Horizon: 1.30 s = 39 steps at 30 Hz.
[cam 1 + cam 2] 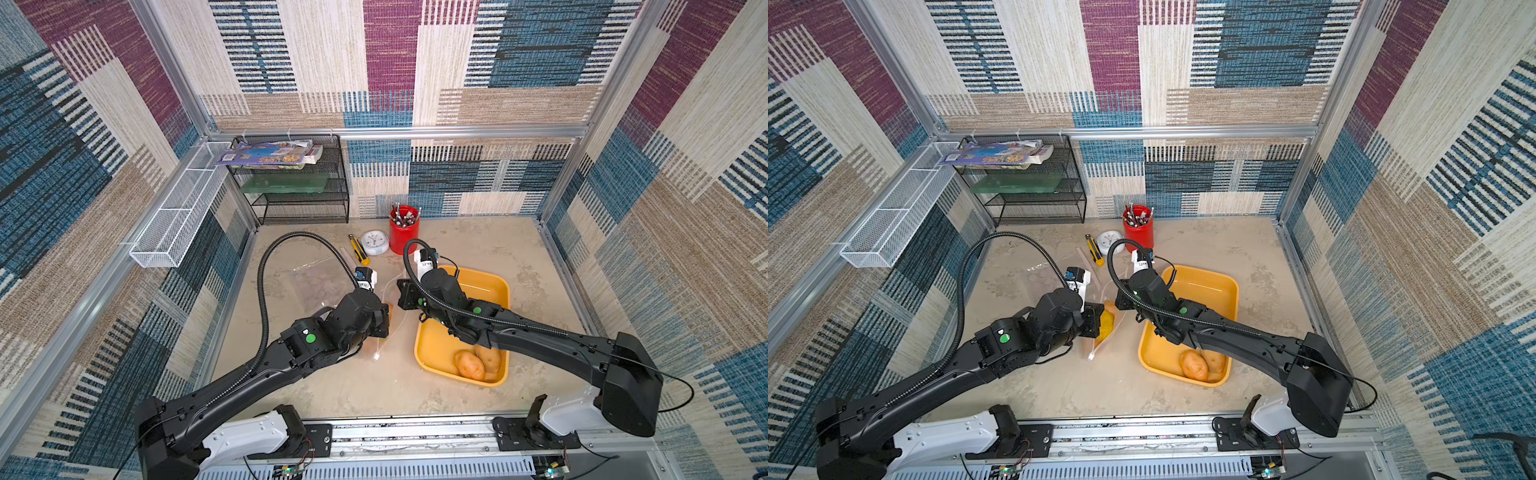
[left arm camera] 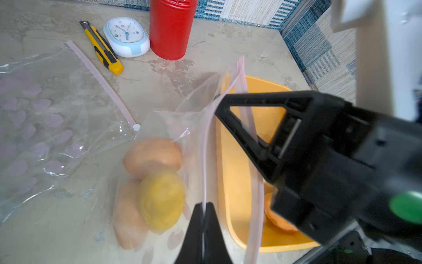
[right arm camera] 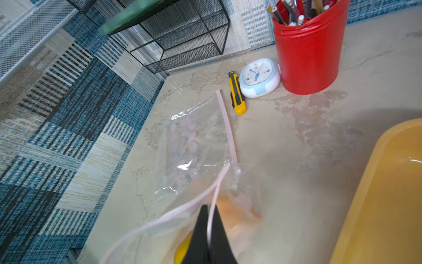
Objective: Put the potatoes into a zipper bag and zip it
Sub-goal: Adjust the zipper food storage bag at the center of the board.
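A clear zipper bag (image 2: pixel 164 123) with a pink zip strip stands open between my two grippers. Inside it lie three potatoes: a yellow one (image 2: pixel 161 201) and two tan ones (image 2: pixel 153 155) (image 2: pixel 127 212). My left gripper (image 2: pixel 204 204) is shut on one side of the bag's rim. My right gripper (image 3: pixel 210 208) is shut on the opposite side of the rim, so the mouth is spread. More tan potatoes (image 1: pixel 469 365) lie in the near corner of the yellow tray (image 1: pixel 490 286), right of the bag.
A second, empty zipper bag (image 3: pixel 189 141) lies flat behind the left arm. Behind it are a yellow utility knife (image 1: pixel 359 250), a small clock (image 1: pixel 375 242) and a red pen cup (image 1: pixel 404 230). A black mesh shelf (image 1: pixel 299 195) and a white mesh basket (image 1: pixel 178 208) stand at the back left.
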Available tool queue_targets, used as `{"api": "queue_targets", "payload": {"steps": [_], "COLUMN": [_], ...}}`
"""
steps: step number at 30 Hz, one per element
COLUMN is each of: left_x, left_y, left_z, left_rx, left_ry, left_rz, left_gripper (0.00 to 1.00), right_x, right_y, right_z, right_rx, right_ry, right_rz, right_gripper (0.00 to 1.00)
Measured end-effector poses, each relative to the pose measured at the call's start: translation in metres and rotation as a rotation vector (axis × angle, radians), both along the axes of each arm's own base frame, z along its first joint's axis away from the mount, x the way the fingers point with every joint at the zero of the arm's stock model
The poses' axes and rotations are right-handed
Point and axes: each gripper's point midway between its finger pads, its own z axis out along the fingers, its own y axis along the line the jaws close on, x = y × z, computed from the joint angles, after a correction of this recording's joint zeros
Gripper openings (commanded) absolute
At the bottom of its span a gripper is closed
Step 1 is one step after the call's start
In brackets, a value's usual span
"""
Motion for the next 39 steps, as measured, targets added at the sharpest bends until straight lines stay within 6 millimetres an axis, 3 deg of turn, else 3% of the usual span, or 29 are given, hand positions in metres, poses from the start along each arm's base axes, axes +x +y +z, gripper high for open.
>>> {"api": "queue_targets", "payload": {"steps": [11,14,17,23,26,31,36,39], "left_x": [0.005,0.008,0.01,0.01,0.014,0.016,0.019,0.021], "left_y": [-0.02,-0.024,-0.027,-0.021,-0.022,-0.02,-0.016,-0.013], "left_z": [0.01,0.018,0.019,-0.011,-0.012,-0.028,-0.032,-0.031], "left_rx": [-0.095,-0.113,-0.127,-0.11,-0.127,-0.113,-0.111,-0.112], "left_ry": [0.055,0.05,0.051,0.093,0.09,0.111,0.111,0.105], "left_rz": [0.017,0.02,0.026,0.063,0.075,0.096,0.114,0.125], "left_gripper": [0.0,0.0,0.0,0.0,0.0,0.0,0.0,0.0], "right_x": [0.028,0.03,0.03,0.027,0.023,0.016,-0.005,-0.02], "right_y": [0.016,0.018,0.016,0.009,0.003,-0.009,-0.034,-0.055], "right_z": [0.022,0.032,0.031,0.028,0.028,0.033,0.051,0.056], "right_rx": [-0.02,-0.012,-0.018,-0.035,-0.03,-0.03,0.002,0.027], "right_ry": [-0.018,-0.017,-0.007,0.014,0.014,0.008,-0.039,-0.088], "right_rz": [0.097,0.115,0.127,0.132,0.136,0.13,0.114,0.083], "right_gripper": [0.01,0.08,0.18,0.36,0.61,0.81,0.96,0.99]}}
